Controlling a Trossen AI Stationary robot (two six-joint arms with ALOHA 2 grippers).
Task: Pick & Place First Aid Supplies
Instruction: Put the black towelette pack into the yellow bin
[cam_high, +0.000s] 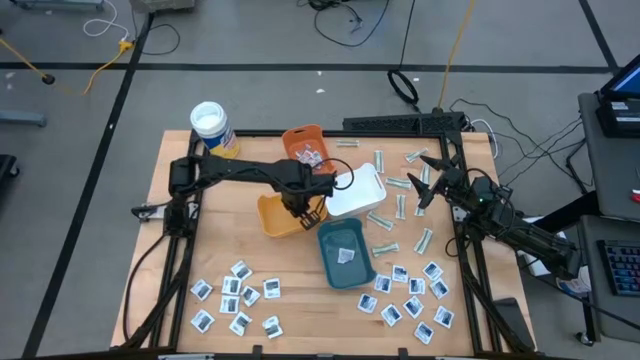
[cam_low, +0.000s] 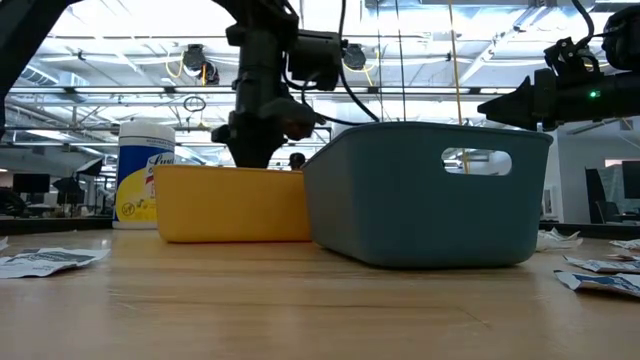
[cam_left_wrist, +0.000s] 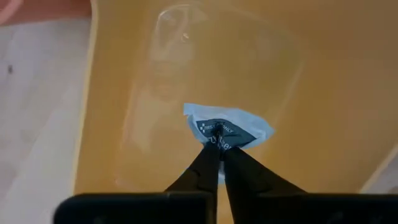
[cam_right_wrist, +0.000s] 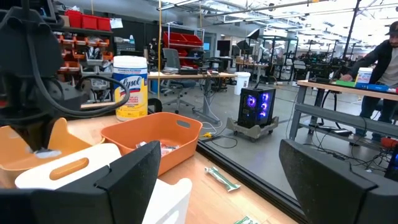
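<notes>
Over the yellow tray (cam_high: 272, 215) near the middle of the worktop (cam_high: 160, 250), your left tool (cam_left_wrist: 218, 142) is hanging clenched on a white sachet with dark print (cam_left_wrist: 227, 127), dangling it just above the tray's bare floor. Your right tool (cam_high: 430, 180) is waiting with its fingers spread wide and nothing between them, above the strips by the right edge.

Sorting is looking barely started, as far as can be judged. One sachet is lying in the teal tray (cam_high: 365, 272), a few packets are sitting in the orange tray (cam_high: 295, 135) toward the far edge, and the white tray (cam_high: 375, 185) is showing nothing inside. Still waiting are two clusters of square sachets, one by the near left corner (cam_high: 236, 296) and one by the near right corner (cam_high: 412, 294), plus the pale strips (cam_high: 400, 183) scattered along the right side. A lidded canister (cam_high: 212, 128) is standing near the far left corner.
</notes>
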